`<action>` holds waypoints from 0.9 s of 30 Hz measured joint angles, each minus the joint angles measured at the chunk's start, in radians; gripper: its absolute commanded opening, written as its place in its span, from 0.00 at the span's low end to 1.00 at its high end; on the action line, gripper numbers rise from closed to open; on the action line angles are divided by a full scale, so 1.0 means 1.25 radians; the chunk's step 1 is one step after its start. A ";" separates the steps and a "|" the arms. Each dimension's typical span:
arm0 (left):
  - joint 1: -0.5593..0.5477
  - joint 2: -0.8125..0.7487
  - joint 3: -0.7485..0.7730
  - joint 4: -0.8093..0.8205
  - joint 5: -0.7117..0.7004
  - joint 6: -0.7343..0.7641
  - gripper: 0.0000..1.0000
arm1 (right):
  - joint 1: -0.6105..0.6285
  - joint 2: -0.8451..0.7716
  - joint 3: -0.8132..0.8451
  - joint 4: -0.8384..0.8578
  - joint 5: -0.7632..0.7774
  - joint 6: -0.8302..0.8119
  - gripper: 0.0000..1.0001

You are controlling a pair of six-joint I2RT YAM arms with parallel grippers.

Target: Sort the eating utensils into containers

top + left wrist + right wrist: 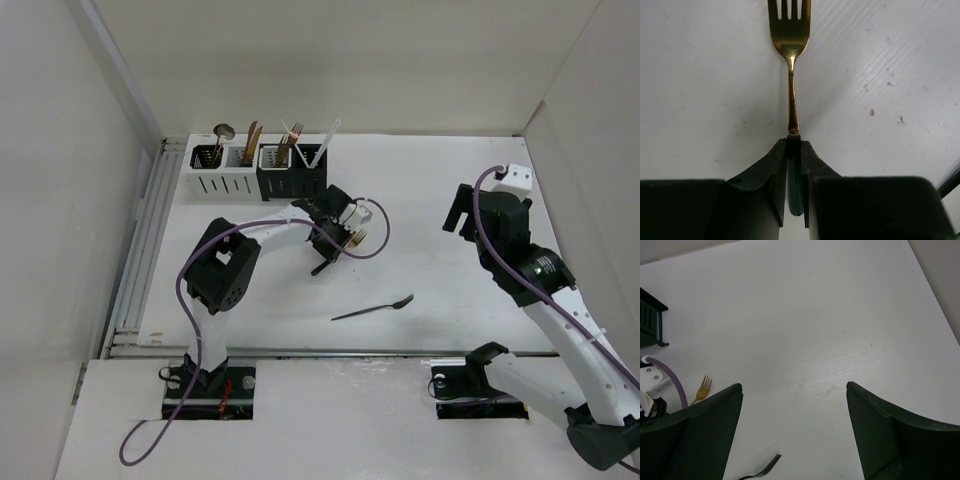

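Observation:
My left gripper (794, 141) is shut on the dark green handle of a gold fork (790, 35), whose tines point away over the white table. In the top view this gripper (345, 238) is just in front of the row of containers (255, 172), two white and two black, which hold several utensils (290, 135). A dark fork (373, 309) lies flat on the table in the middle, also in the right wrist view (762, 470). My right gripper (795, 386) is open and empty, raised at the right (458, 215).
White walls enclose the table at the back and on both sides. A metal rail (140, 260) runs along the left edge. The left arm's purple cable (370, 235) loops beside its gripper. A black caddy corner (650, 322) shows in the right wrist view.

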 measured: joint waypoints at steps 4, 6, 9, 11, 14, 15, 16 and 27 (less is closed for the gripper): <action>0.016 -0.001 0.075 -0.016 -0.004 0.075 0.00 | 0.000 0.036 0.000 0.055 0.000 -0.009 0.90; 0.027 -0.025 0.095 0.027 0.008 0.109 0.00 | 0.000 0.059 0.000 0.091 -0.001 -0.014 0.92; 0.067 -0.099 0.096 0.128 0.027 0.130 0.00 | 0.000 0.100 -0.002 0.148 -0.007 -0.021 0.92; 0.112 -0.152 0.096 0.231 0.029 0.121 0.00 | 0.000 0.136 -0.002 0.184 -0.014 -0.028 0.92; 0.189 -0.203 0.097 0.402 0.015 0.097 0.00 | -0.001 0.206 0.008 0.221 -0.028 -0.034 0.92; 0.215 -0.210 0.097 0.457 0.005 0.089 0.00 | -0.001 0.231 0.014 0.228 -0.031 -0.035 0.92; 0.239 -0.211 0.099 0.508 -0.005 0.082 0.00 | -0.001 0.253 0.022 0.233 -0.034 -0.036 0.92; 0.368 -0.058 0.102 0.705 -0.013 0.016 0.00 | -0.008 0.424 0.152 0.273 -0.053 -0.039 0.92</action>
